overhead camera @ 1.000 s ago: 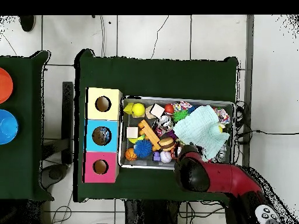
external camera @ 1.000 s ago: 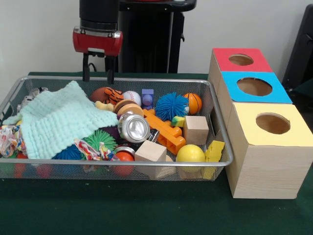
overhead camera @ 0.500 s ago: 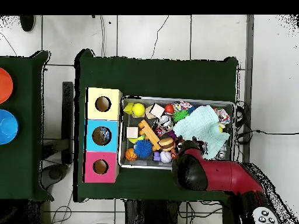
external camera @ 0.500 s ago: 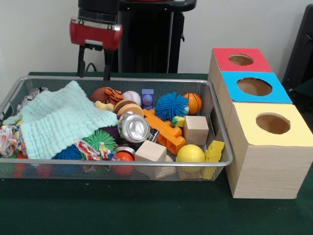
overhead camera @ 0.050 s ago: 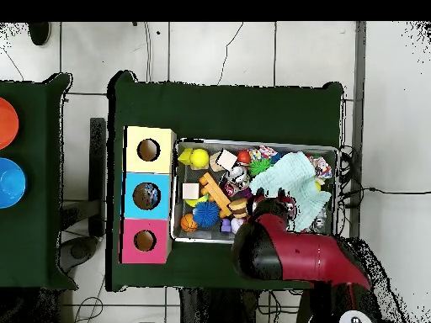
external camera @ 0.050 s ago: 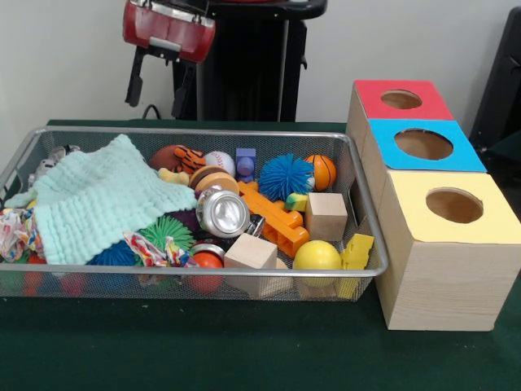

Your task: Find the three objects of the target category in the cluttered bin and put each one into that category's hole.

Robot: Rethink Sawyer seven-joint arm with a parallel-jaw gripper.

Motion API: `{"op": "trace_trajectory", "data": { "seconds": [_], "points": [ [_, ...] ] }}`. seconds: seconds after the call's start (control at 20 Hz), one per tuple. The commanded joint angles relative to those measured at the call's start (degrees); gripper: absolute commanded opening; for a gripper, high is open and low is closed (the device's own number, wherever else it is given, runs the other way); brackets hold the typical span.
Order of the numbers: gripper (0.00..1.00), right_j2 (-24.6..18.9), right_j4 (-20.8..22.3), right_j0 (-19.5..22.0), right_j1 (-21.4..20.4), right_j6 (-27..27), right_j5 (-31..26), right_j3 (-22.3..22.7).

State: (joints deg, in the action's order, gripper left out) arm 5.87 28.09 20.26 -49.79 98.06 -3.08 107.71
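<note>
Overhead, the gripper (external camera @ 0.050 s ago: 158, 81) hangs empty with its fingers spread apart. Below it sits the wire bin (external camera @ 0.050 s ago: 368, 236) (a mint cloth (external camera @ 0.050 s ago: 102, 199) covers the toys nearest underneath), with the three holed boxes (external camera @ 0.050 s ago: 444, 236) well off to its side.

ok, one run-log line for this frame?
gripper: open, empty, raised above bin | bin: cluttered, cloth on toys | holes: something visible inside blue
</note>
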Motion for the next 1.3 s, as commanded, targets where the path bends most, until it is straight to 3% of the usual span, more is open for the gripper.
{"op": "trace_trajectory", "data": {
  "seconds": [0.05, 0.6, 1.3],
  "points": [
    [1.0, 11.71, -3.31, -4.51, 6.44, 12.35, 14.19, -2.51],
    [1.0, 14.19, -10.12, -5.28, 13.68, 8.53, 20.72, -3.14],
    [1.0, 11.08, -8.79, -2.0, 20.99, 7.71, 24.15, -7.25]
  ]
}}
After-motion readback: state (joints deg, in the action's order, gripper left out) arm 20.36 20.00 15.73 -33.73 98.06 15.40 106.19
